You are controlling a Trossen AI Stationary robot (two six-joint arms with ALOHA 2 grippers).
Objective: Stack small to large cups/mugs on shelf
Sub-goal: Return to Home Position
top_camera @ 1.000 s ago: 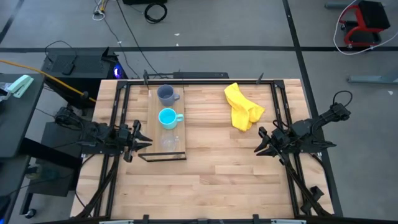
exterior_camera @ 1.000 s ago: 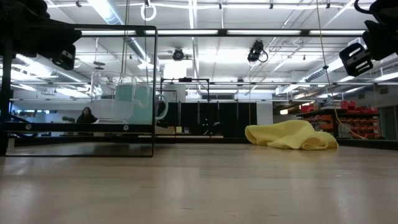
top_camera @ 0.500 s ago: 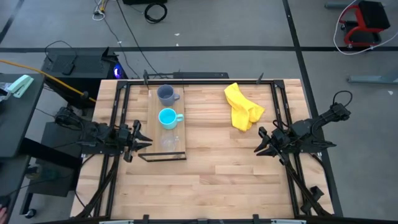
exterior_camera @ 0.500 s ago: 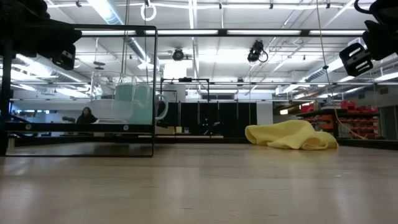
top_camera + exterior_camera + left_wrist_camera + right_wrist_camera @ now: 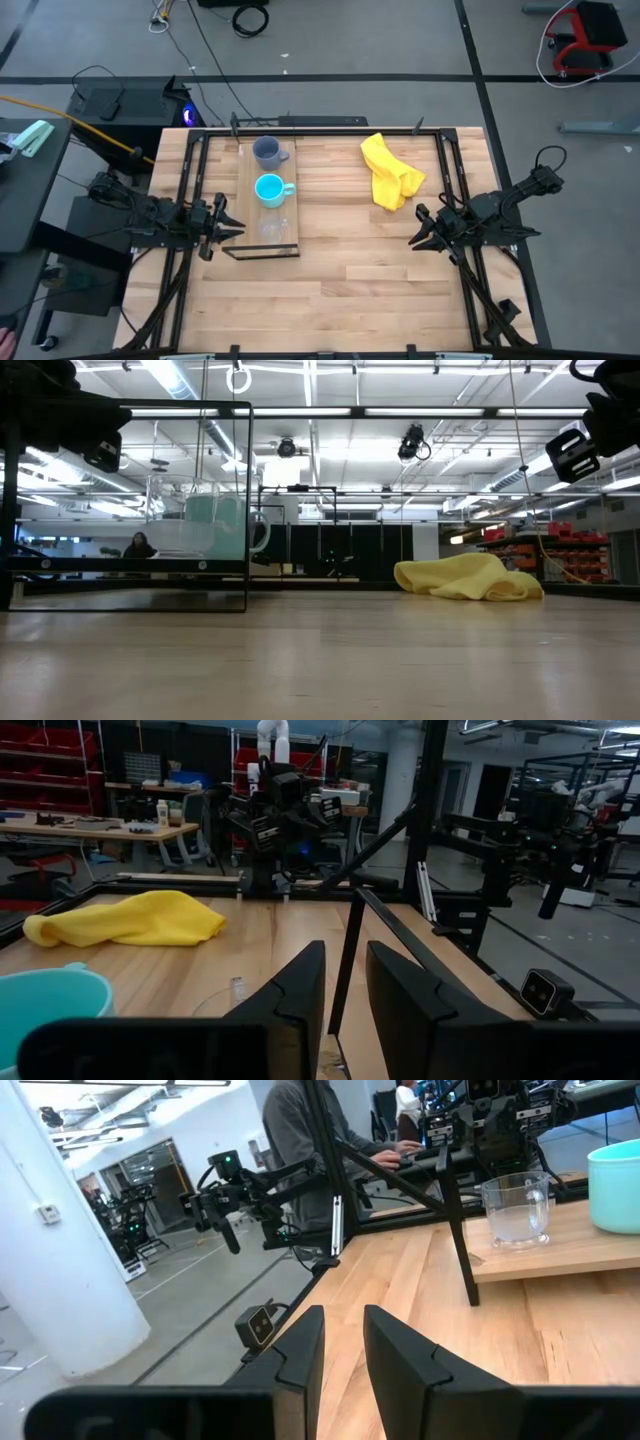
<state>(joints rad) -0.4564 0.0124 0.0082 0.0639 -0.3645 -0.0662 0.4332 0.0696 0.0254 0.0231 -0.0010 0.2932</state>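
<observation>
Left claw slightly parted, empty, just beside shelf; stray swing could jolt frame, toppling glass cup. Right claw likewise parted, empty, well apart.

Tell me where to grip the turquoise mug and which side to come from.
Probably pinch the rim of the turquoise mug from above, one finger inside: it stands upright, mouth open. Take the wall opposite its handle, which points toward the right arm's side; the grey-blue mug and glass cup flank it along the shelf.
</observation>
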